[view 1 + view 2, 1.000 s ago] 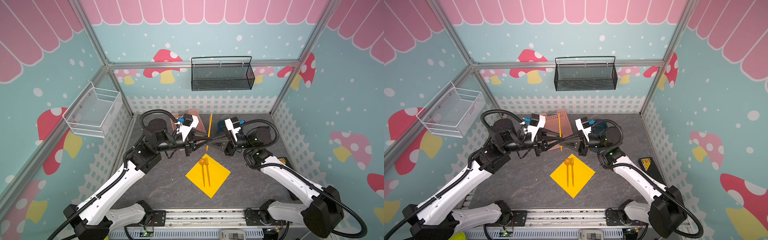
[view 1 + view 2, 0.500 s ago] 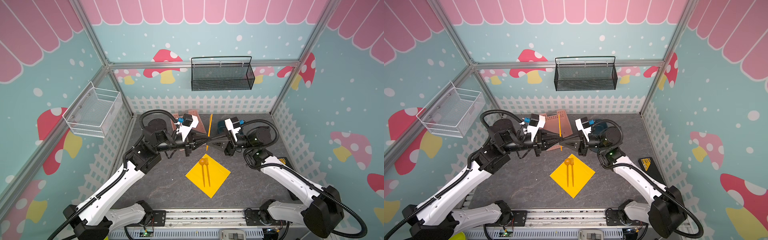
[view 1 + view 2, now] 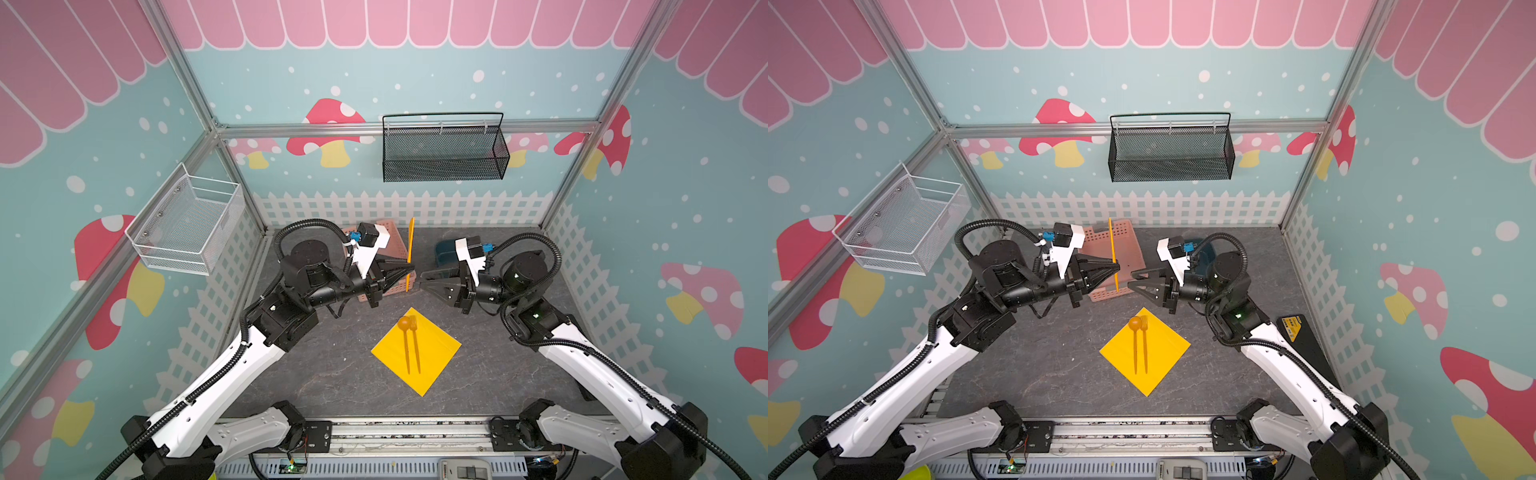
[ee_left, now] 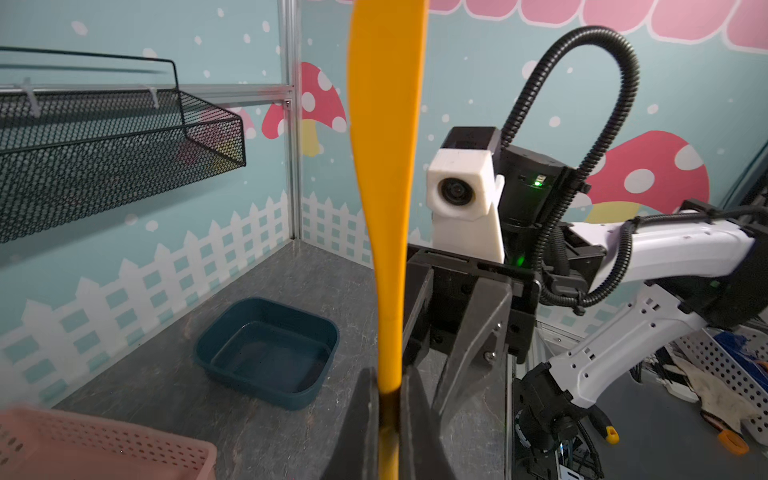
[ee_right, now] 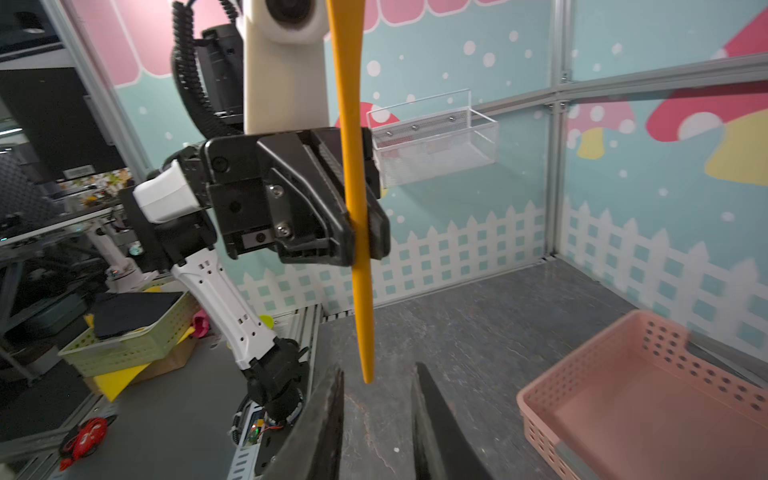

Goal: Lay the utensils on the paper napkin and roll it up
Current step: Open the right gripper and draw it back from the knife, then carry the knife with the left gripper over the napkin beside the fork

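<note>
The left gripper (image 3: 409,273) now holds the knife (image 3: 411,239) alone, clamped upright over the far middle. The right gripper (image 3: 422,280) has let go, its fingers parted just right of the knife. The spoon (image 3: 404,323) and fork (image 3: 414,332) still lie on the napkin (image 3: 438,347), nearer.

Left gripper (image 3: 408,271) is pinched tight on the knife (image 3: 411,245), holding it upright. Right gripper (image 3: 422,280) faces it tip to tip, jaws apart, not touching.
</note>
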Available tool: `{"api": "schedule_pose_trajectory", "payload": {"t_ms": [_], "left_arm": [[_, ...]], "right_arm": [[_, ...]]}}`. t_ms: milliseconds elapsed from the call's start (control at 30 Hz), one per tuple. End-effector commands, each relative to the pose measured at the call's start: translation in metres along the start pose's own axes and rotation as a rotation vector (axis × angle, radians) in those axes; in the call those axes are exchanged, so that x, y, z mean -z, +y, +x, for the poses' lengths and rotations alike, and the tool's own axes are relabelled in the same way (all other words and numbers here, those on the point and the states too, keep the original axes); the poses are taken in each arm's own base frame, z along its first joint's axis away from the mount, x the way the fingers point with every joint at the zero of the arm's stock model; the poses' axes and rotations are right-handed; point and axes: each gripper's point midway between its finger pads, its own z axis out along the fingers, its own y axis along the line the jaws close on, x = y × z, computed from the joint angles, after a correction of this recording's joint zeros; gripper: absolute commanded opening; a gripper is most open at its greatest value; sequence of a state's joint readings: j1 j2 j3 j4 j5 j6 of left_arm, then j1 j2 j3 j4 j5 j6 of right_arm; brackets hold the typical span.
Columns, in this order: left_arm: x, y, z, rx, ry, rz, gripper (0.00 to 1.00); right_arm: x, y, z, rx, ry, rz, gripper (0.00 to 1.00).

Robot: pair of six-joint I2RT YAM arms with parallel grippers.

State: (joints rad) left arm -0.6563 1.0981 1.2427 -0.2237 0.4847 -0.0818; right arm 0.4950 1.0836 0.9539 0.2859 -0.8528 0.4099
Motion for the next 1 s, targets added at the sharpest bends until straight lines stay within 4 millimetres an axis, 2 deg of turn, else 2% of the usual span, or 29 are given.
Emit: {"api": "schedule_pose_trajectory", "payload": {"t_ms": [0,133,333,633,833,967], "left_arm": [[0.004,0.029,0.019,0.105,0.031,-0.174,0.00],[0.009,0.053,0.041,0.212,0.049,-0.357,0.00],[0.006,0.067,0.095,0.340,0.194,-0.538,0.00],[-0.023,0.065,0.175,0.523,0.390,-0.682,0.00],[-0.036,0.067,0.228,0.679,0.514,-0.810,0.00],[-0.046,0.064,0.255,0.757,0.568,-0.849,0.00]], "right_arm": [[0.020,-0.037,0.007,-0.006,0.045,0.195,0.27],[0.041,-0.059,0.013,-0.033,0.050,0.274,0.25],[0.054,-0.075,0.025,-0.005,0.105,0.334,0.24],[0.066,-0.090,0.028,0.053,0.132,0.389,0.23],[0.073,-0.098,0.035,0.073,0.162,0.413,0.23],[0.078,-0.103,0.038,0.086,0.176,0.429,0.22]]}}
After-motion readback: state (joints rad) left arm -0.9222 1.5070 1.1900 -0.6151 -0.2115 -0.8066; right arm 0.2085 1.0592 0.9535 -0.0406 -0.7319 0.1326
